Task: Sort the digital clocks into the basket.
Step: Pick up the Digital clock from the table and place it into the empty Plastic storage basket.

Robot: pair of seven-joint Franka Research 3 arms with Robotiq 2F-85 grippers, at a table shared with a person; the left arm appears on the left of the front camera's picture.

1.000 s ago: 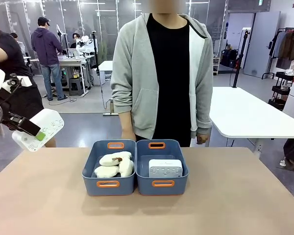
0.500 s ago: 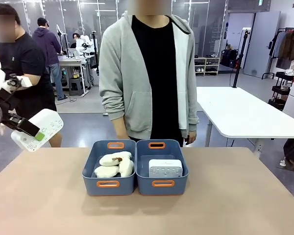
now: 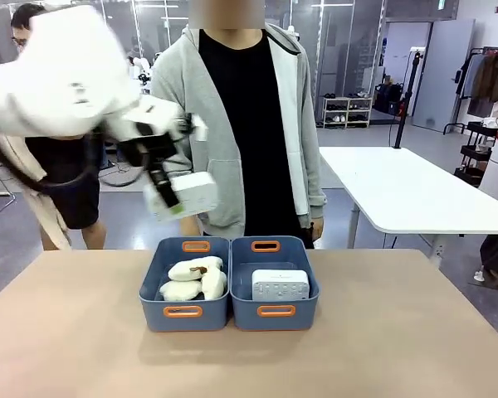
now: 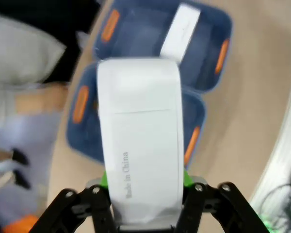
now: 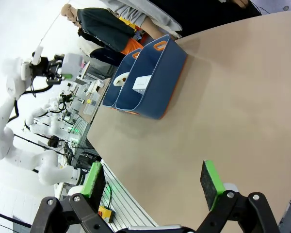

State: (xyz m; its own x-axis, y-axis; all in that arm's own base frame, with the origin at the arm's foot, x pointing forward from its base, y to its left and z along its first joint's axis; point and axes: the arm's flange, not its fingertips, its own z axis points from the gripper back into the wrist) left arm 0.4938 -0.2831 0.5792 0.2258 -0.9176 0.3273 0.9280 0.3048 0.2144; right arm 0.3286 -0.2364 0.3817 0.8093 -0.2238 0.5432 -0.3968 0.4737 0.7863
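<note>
Two slate-blue rectangular plastic tubs with orange handle slots are sitting joined side by side near the middle of the tan table [image 3: 415, 348]. In the front view, the left tub [image 3: 153, 290] is holding lumpy cream-white plush toys with brown bits [image 3: 195, 279], and the right tub, the basket [image 3: 309, 286], is holding one white rectangular digital clock [image 3: 280, 285] standing with its row of small grey buttons facing the camera.

Above and just behind the left tub, the left gripper [image 3: 168, 196] is hanging in the air, blurred, pinching the second white clock [image 3: 189, 194] between its fingers. The left wrist view is showing that grip from close by: the left gripper [image 4: 144, 194] is pressing its green pads against the two sides of the second clock [image 4: 139, 131], whose plain back, printed "Made in China", is facing the lens, with both tubs lying below it and the first clock [image 4: 180, 30] resting in the farther tub.

In the right wrist view, the right gripper [image 5: 153, 182] is standing spread wide over bare table, well apart from the basket [image 5: 157, 80], holding nothing.

Beyond the tubs, a person in a grey zip hoodie [image 3: 232, 124] over a black shirt is standing at the far edge of the table.
</note>
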